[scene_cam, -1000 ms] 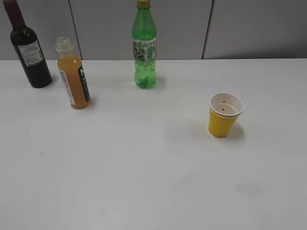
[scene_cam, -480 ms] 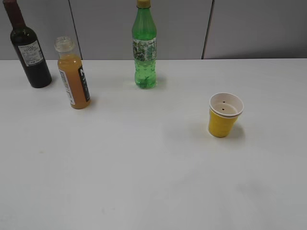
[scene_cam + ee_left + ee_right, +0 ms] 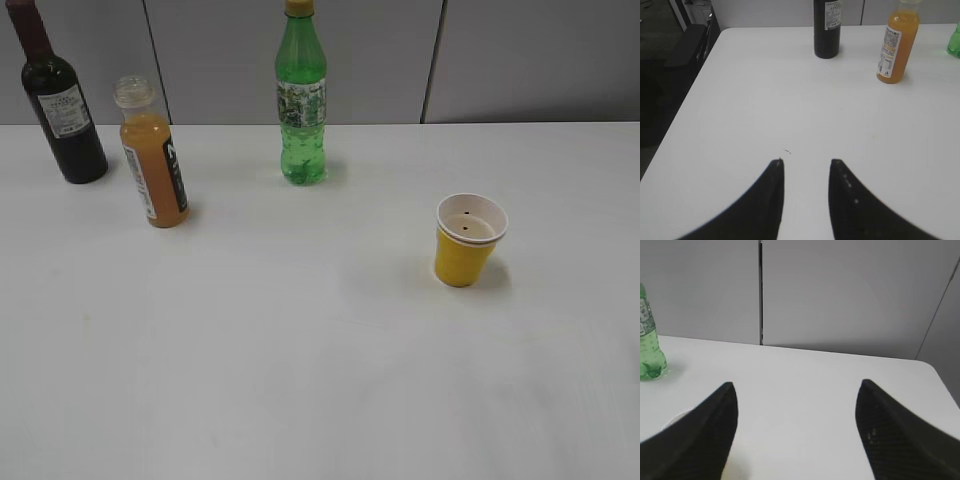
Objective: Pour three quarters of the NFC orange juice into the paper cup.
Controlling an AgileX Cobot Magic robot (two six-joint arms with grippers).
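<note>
The wine bottle [image 3: 58,100] loses its top; the paper cup [image 3: 677,419] seems mostly hidden in the right wrist view.

On the desk [image 3: 300,350], the wine bottle [image 3: 58,105] stands at the far left, the NFC orange juice [image 3: 153,165] just right of it and slightly nearer. The green soda bottle [image 3: 301,110] stands farther right at the back; the paper cup [image 3: 467,241] sits well apart, right and nearer
</note>
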